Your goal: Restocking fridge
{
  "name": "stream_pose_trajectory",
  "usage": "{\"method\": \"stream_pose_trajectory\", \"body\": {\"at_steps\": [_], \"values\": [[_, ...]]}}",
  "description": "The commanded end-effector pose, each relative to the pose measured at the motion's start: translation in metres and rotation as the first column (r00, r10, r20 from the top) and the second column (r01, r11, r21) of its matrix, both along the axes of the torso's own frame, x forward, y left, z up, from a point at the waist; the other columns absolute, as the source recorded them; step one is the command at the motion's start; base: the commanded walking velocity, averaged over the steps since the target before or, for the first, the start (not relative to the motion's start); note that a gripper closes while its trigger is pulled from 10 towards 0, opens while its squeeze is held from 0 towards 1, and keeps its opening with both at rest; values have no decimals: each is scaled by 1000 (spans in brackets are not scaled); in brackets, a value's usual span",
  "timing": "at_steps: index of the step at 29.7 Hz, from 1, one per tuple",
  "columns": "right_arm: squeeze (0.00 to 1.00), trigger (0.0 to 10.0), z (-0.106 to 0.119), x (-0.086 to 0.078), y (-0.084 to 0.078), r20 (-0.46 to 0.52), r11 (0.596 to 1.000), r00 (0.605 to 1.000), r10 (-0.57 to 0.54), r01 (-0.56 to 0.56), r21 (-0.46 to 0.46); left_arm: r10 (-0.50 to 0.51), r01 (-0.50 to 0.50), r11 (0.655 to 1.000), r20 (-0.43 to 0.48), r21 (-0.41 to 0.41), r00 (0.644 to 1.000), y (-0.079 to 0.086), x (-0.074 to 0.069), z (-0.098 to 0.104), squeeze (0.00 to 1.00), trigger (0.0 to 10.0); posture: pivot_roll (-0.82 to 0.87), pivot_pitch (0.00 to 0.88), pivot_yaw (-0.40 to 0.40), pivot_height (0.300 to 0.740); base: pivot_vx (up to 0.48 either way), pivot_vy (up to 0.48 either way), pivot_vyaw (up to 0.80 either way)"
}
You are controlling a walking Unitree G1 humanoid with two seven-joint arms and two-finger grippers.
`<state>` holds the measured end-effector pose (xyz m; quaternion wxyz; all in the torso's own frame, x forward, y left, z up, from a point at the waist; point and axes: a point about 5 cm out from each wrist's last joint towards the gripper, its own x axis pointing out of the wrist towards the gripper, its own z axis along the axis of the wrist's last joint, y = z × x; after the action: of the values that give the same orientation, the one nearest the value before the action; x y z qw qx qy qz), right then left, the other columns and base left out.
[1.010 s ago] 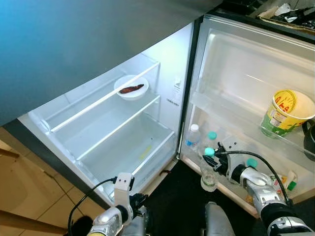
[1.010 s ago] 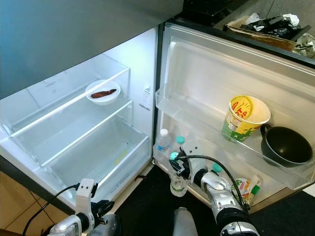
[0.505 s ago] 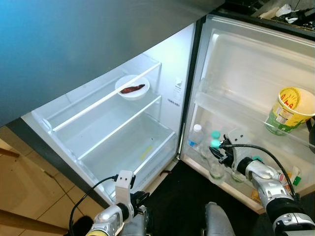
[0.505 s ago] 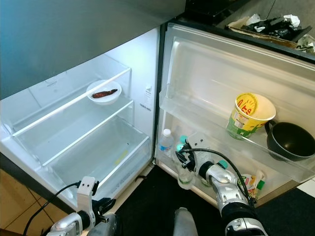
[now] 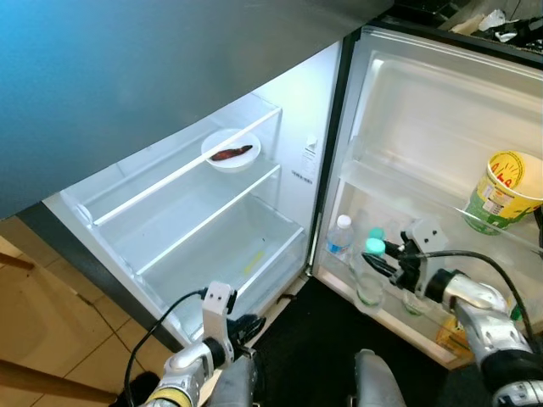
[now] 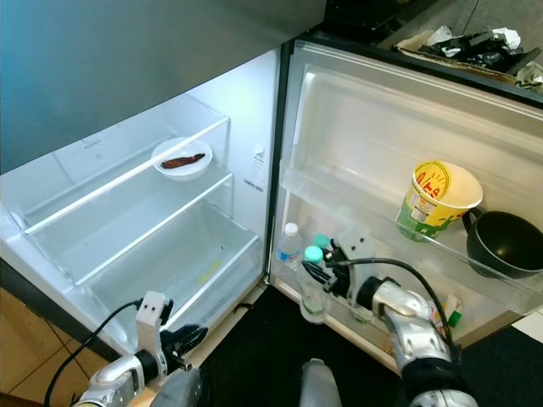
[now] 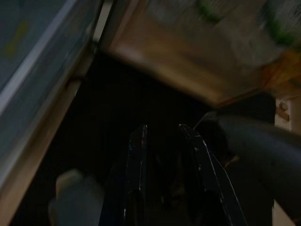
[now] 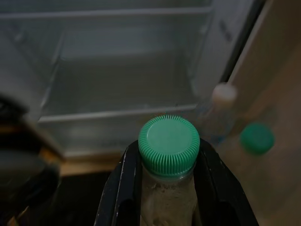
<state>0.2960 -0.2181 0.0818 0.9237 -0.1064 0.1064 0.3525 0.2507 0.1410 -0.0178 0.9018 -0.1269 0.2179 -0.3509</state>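
Note:
My right gripper (image 5: 389,259) is shut on a clear bottle (image 5: 369,280) with a teal cap (image 8: 169,145), its fingers (image 8: 123,188) clamped on the neck. The bottle hangs upright at the near end of the fridge door's lowest shelf (image 5: 399,320). I cannot tell whether it rests on the shelf. Beside it in that shelf stand a white-capped water bottle (image 5: 338,236) and another teal-capped bottle (image 5: 376,234). My left gripper (image 5: 246,326) hangs low in front of the fridge, its fingers (image 7: 137,160) slightly apart with nothing between them.
The fridge is open, with glass shelves and a bottom drawer (image 5: 229,254). A white plate (image 5: 231,151) with a brown scrap sits on the upper shelf. The door's middle shelf holds a yellow-green cup (image 5: 501,191) and a black pan (image 6: 506,243). Dark floor lies below.
My right gripper has carried the bottle up from beside the door into line with the bottles on its lowest shelf. The left arm has barely moved. The camera shifted slightly.

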Motion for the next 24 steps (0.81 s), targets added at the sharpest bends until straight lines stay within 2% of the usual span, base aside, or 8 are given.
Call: {"method": "stream_pose_trajectory", "body": {"at_steps": [1, 4, 12, 13, 14, 16, 19, 24], "values": [[0, 10000, 7, -2, -5, 7, 1000, 1000, 12, -12, 14, -107, 108, 994, 44, -17, 993, -8, -3, 3, 0, 10000, -74, 117, -11, 626, 0, 0, 0], [0, 10000, 15, -2, -13, 24, 1000, 1000, -6, 6, 28, -203, 203, 979, 66, 9, 977, -9, -7, 4, 0, 10000, -75, 117, -10, 626, 0, 0, 0], [0, 10000, 30, 3, -14, 79, 995, 996, -44, 36, 93, -201, 195, 978, 87, 78, 976, -2, -10, 2, 0, 10000, -78, 115, -7, 626, 0, 0, 0], [0, 10000, 34, 5, -13, 94, 993, 994, -52, 42, 106, -198, 190, 977, 88, 94, 976, -1, -11, 1, 0, 10000, -75, 116, -8, 626, 0, 0, 0], [0, 10000, 40, 9, -13, 119, 993, 990, -72, 60, 102, -136, 119, 982, 109, 148, 985, 5, -9, 0, 0, 10000, -74, 116, -8, 626, 0, 0, 0], [0, 10000, 42, 10, -14, 126, 993, 989, -78, 65, 98, -97, 75, 983, 123, 170, 988, 8, -7, 1, 0, 10000, -74, 116, -8, 626, 0, 0, 0], [0, 10000, 44, 11, -13, 127, 994, 989, -77, 66, 91, -65, 41, 984, 138, 171, 988, 10, -6, 1, 0, 10000, -71, 116, -13, 626, 0, 0, 0], [0, 10000, 41, 8, -15, 99, 998, 993, -58, 55, 35, -89, 73, 990, 132, 122, 987, 5, -13, -1, 0, 10000, -71, 120, -17, 626, 0, 0, 0]]}}
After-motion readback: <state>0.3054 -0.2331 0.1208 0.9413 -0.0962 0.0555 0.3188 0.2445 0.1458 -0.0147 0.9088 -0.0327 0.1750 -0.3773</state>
